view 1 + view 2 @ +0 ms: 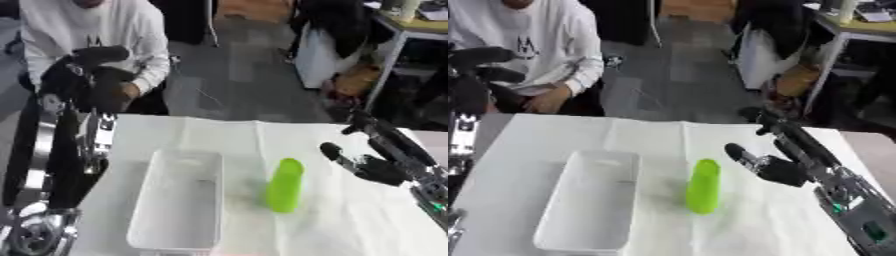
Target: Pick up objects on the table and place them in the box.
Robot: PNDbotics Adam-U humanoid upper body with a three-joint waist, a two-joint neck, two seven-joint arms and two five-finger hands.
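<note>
My right hand point(776, 167) hangs released, fingers spread toward the upright bright-green plastic cylinder point(703, 186), just beside the empty white rectangular plastic box point(588, 200), lined up to grasp it.
</note>
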